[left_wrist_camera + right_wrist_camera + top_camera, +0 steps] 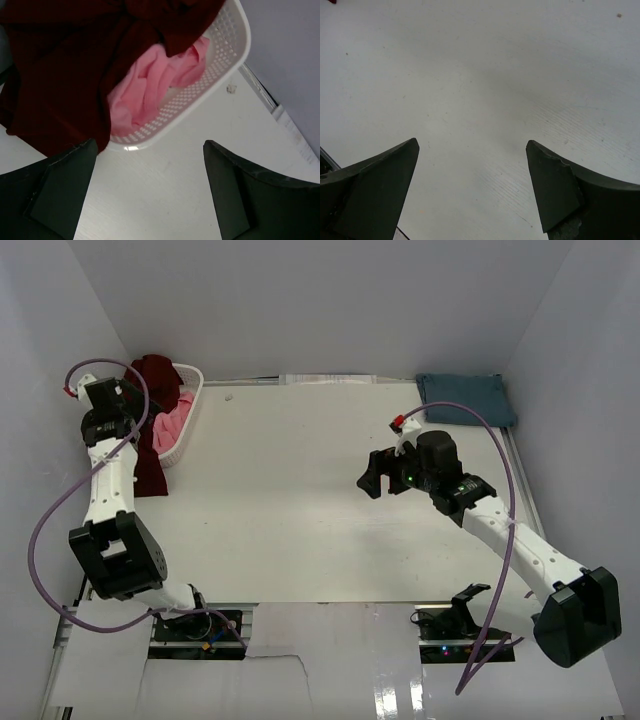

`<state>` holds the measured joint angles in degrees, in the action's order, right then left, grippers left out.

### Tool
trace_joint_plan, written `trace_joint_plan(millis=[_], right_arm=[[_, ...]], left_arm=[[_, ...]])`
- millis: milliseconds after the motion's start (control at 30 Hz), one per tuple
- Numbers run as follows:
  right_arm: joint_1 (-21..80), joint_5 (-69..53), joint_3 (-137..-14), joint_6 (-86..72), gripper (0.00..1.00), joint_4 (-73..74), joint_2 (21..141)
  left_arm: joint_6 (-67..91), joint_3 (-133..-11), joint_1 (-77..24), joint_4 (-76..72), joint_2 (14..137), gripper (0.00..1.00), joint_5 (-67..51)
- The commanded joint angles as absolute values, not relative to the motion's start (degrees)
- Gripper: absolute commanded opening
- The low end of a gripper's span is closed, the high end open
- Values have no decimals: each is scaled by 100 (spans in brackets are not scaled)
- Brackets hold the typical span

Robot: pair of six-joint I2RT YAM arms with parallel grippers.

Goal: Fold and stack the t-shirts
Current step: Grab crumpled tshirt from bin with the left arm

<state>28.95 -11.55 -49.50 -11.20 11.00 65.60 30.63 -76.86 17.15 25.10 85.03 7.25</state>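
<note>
White bench (300,530), white walls (300,300) all round. Left end effector (150,150) and right end effector (472,147) both wide open, holding nothing.

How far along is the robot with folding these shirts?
One looks done: the slate-blue shirt lies as a neat rectangle at the far right corner of the table. Nothing is in hand: the left gripper is open near the basket, the right gripper open over bare table. Left to do: the maroon shirt draped over the basket's rim and the pink shirt crumpled inside, then stacking all three.

Wht basket (220,65), far-L on table (300,520).
</note>
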Motion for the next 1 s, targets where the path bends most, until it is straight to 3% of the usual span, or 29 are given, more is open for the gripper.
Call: trace_joint_plan(millis=[0,467,967], right_arm=[[2892,-1345,-5010,-1178,94,712,6320],[2883,-1397,-4913,-1169,93,729,6284],[2883,-1459,-4904,-1169,93,650,6416]], left_arm=[[3463,-8173,2109,2777,8998,98,431],[3656,-11775,2109,3217,12382,90,676],[3805,-13280,2171,2470,14273,95,1151]])
